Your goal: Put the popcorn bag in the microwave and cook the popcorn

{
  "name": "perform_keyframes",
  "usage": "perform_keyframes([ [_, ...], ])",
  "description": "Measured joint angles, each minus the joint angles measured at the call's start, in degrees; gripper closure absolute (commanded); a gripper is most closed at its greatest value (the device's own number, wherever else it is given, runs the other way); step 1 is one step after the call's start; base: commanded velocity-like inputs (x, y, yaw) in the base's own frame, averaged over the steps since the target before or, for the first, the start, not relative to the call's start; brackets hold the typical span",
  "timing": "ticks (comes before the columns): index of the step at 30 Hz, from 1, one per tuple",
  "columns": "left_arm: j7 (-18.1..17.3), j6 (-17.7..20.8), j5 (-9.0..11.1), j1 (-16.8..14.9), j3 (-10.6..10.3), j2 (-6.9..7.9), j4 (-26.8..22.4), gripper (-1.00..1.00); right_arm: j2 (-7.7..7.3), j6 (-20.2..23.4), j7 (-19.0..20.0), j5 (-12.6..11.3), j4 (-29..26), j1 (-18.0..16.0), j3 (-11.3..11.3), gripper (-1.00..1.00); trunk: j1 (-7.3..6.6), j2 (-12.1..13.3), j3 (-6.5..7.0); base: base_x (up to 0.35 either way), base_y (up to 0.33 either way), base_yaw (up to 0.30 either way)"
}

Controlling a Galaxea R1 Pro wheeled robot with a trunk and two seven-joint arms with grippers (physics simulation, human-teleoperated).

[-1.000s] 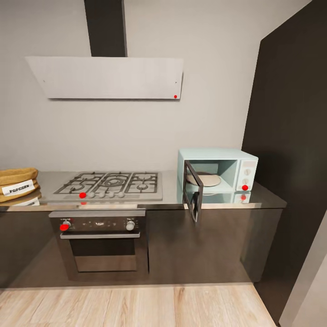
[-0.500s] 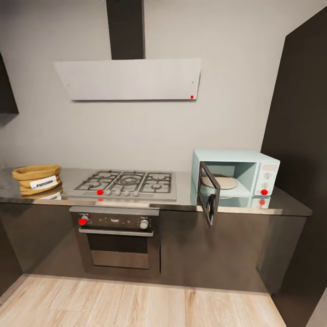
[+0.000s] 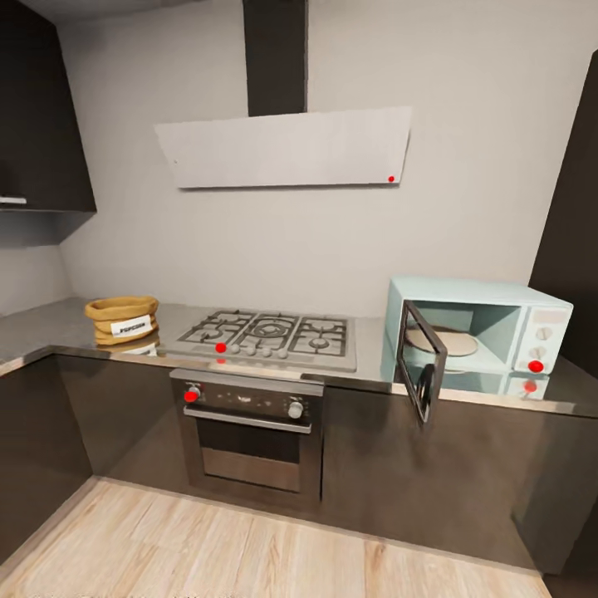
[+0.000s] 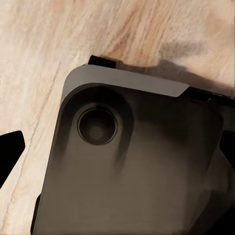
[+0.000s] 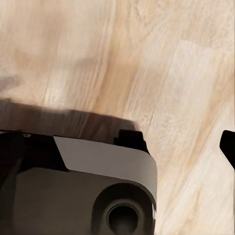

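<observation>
Room: kitchen with grey walls, dark cabinets and a pale wood floor [image 3: 249, 548]; a flat grey extractor hood [image 3: 286, 148] hangs on the back wall.
Tabletop: the long grey shiny tabletop [image 3: 370, 365] runs along the back wall and turns a corner at the left; its front edge faces open floor.
Open room: the wood floor before the cabinets lies bare; a tall dark cabinet [image 3: 573, 224] closes the right end.
Popcorn bag: the popcorn bag [image 3: 123, 320] stands upright on the tabletop near the left corner, its white label facing forward, just beside the gas hob [image 3: 270, 332].
Microwave: the microwave [image 3: 477, 334] sits at the right end of the tabletop, well apart from the bag; its door [image 3: 420, 360] stands open, jutting out past the tabletop's front edge, with a round plate inside.
Between them: the hob lies between bag and microwave; a built-in oven [image 3: 249, 428] sits below it.
Left end effector: in the left wrist view, dark fingertips [image 4: 11, 149] show at the picture's edges over the robot's dark base [image 4: 137, 166] and the floor; how far apart I cannot tell; nothing is held.
Right end effector: in the right wrist view, one dark fingertip [image 5: 228, 146] at the edge, over base and floor; opening cannot be told.
</observation>
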Motion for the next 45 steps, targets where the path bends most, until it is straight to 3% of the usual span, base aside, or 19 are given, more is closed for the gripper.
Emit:
perform_keyframes([
  [26,0.4,-0.1,0.1,0.0,0.0,-0.26,0.5,-1.00,-1.06,-1.0,-0.1,-0.3,0.0,0.0,-0.2,-1.00,0.00,0.0,0.79,0.000,0.000,0.268],
  [45,0.4,0.0,0.0,0.0,0.0,-0.26,0.5,-1.00,-0.95,-1.6,-0.1,-0.2,-0.1,1.0,-0.2,-1.00,0.00,0.0,1.26,0.000,0.000,0.268],
])
